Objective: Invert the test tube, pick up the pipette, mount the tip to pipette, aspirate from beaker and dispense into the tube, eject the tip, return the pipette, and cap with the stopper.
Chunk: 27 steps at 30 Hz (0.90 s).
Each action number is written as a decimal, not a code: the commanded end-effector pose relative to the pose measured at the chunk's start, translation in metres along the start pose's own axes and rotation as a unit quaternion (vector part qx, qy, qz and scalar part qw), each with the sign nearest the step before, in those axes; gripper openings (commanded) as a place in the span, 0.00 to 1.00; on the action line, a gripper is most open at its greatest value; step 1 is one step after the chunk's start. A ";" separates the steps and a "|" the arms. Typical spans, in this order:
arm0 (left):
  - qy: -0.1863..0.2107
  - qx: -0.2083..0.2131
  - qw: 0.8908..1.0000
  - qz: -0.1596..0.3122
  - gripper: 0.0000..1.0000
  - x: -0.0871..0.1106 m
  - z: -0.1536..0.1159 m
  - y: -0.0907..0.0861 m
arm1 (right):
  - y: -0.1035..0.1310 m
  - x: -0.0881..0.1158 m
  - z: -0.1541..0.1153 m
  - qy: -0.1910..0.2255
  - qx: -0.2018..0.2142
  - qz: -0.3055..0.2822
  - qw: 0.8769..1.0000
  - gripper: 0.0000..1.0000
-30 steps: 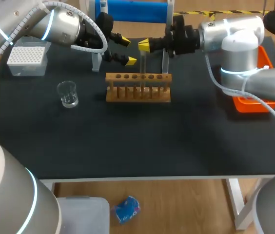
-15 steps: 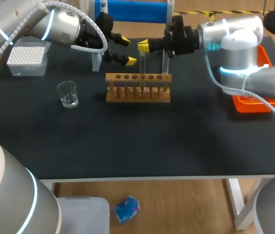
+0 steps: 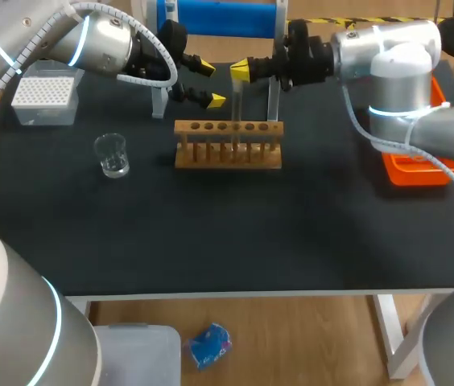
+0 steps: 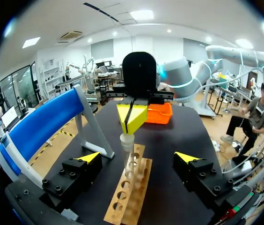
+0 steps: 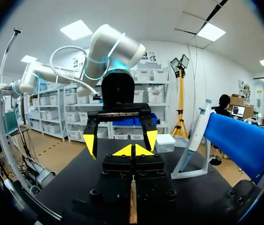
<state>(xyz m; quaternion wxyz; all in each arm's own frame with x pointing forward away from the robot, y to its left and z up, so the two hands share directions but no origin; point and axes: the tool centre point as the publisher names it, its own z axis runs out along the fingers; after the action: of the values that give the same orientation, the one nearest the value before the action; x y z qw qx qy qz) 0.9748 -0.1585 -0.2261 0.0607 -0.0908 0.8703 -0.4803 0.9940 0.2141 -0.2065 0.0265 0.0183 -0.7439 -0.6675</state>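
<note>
Gaping wide, left claw (image 3: pixel 208 84) flanks the test tube (image 4: pixel 127 157) — right claw (image 3: pixel 240 71) pinched closed above it

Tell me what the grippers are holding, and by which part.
Nothing visibly: left gripper open, right gripper shut just above the tube's rim.

Right wrist: wooden rack (image 5: pixel 132 206) mostly hidden
The right gripper (image 5: pixel 133 151) covers all but a sliver of it; in the head view the right arm (image 3: pixel 396 56) hides part of the orange tray (image 3: pixel 420 173), well to the rack's side.
</note>
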 end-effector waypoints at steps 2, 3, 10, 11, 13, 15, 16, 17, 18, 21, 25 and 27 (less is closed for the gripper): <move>0.119 0.001 0.993 0.001 1.00 -0.005 0.000 0.001 | 0.014 0.011 -0.012 -0.013 0.048 0.010 0.999 0.00; 0.119 0.001 0.993 0.001 1.00 -0.005 0.000 0.001 | 0.014 0.012 -0.015 -0.019 0.065 0.014 0.998 0.00; 0.119 0.001 0.993 0.001 1.00 -0.005 0.000 0.001 | 0.013 0.025 -0.043 -0.032 0.177 0.007 0.984 1.00; 0.119 0.001 0.993 0.001 1.00 -0.005 0.000 0.001 | 0.012 0.026 -0.045 -0.034 0.183 0.005 0.983 1.00; 0.119 0.001 0.993 0.001 1.00 -0.005 0.000 0.001 | 0.007 0.029 -0.053 -0.049 0.217 -0.001 0.975 1.00; 0.119 0.001 0.993 0.001 1.00 -0.005 0.000 0.001 | 0.001 0.030 -0.058 -0.059 0.232 -0.002 0.971 1.00; 0.119 0.001 0.993 0.001 1.00 -0.005 0.000 0.001 | -0.001 0.031 -0.061 -0.065 0.241 -0.003 0.968 1.00; 0.119 0.001 0.993 0.001 1.00 -0.005 0.000 0.001 | -0.003 0.031 -0.063 -0.071 0.249 -0.005 0.966 1.00; 0.119 0.001 0.993 0.001 1.00 -0.005 0.000 0.001 | -0.007 0.032 -0.066 -0.080 0.261 -0.009 0.962 1.00; 0.119 0.001 0.993 0.001 1.00 -0.005 0.000 0.001 | -0.013 0.034 -0.073 -0.095 0.264 -0.008 0.960 1.00; 0.096 0.005 0.995 -0.014 1.00 -0.002 -0.010 0.001 | -0.018 0.038 -0.086 -0.114 0.263 -0.003 0.958 1.00; 0.083 -0.001 0.996 -0.025 1.00 0.001 -0.015 0.002 | -0.019 0.041 -0.093 -0.122 0.261 0.000 0.958 1.00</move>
<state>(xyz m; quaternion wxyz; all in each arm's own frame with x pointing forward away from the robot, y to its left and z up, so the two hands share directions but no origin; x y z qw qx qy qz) 0.9708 -0.1538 -0.2250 0.0471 -0.1041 0.8690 -0.4815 0.9708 0.1287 -0.2169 -0.0548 -0.0485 -0.8940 -0.4420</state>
